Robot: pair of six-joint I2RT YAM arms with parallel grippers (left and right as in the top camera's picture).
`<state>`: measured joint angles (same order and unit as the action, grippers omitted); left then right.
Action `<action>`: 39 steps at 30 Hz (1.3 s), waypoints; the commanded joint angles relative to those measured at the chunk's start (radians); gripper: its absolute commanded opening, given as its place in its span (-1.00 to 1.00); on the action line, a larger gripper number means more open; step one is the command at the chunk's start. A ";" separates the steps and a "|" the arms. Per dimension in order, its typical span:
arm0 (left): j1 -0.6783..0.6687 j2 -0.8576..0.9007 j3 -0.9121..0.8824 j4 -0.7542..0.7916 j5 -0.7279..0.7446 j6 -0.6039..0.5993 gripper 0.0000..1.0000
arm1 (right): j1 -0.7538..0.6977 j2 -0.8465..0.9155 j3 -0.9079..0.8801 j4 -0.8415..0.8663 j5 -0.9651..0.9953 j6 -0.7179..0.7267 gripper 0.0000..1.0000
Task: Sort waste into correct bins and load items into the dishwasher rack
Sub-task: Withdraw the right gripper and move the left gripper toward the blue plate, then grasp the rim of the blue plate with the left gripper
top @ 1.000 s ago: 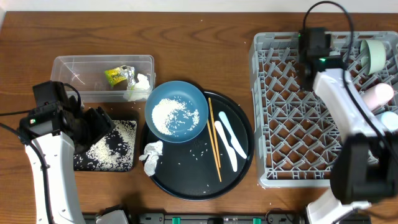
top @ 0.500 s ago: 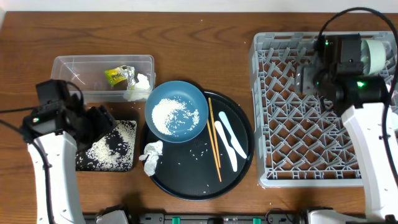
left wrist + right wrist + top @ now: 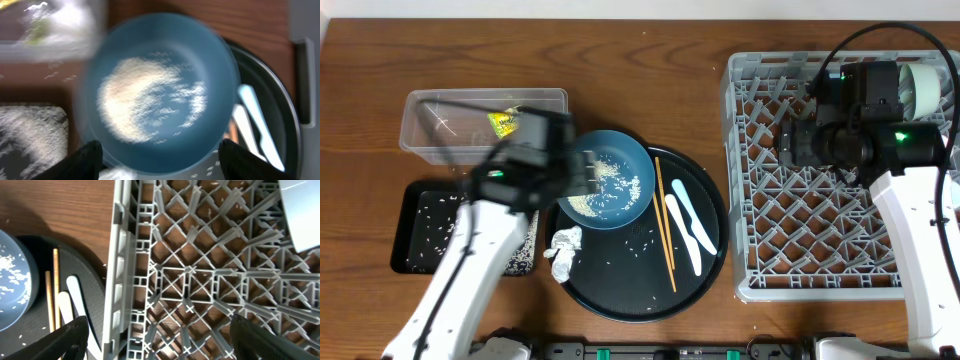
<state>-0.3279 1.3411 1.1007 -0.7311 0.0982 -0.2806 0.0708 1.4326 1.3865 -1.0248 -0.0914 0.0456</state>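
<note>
Left claw (image 3: 160, 161) spread wide just above the blue dish (image 3: 215, 70) of rice (image 3: 132, 100), right claw (image 3: 162, 337) spread over the dishwasher rack (image 3: 122, 270) edge, snack wrapper (image 3: 502, 122) in clear tub (image 3: 435, 140), loose grains (image 3: 432, 228) across black tray (image 3: 398, 225).

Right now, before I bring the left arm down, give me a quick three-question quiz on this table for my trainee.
1. Fill in: the right gripper hangs open over the grey ____.
2. True or false: the blue dish is empty.
3. Where does the yellow-green wrapper lie?
A) in the clear tub
B) in the blue dish
C) in the right gripper

Key: 1 rack. 2 false, rice lies in it. 3 A.
</note>
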 commanded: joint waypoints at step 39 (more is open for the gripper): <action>-0.307 0.530 0.011 0.148 -0.111 0.010 -0.88 | 0.009 -0.005 0.006 -0.047 -0.032 0.009 0.72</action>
<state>-0.6430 1.8458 1.1240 -0.5575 -0.0723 -0.2573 0.0708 1.4326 1.3865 -1.0698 -0.1165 0.0456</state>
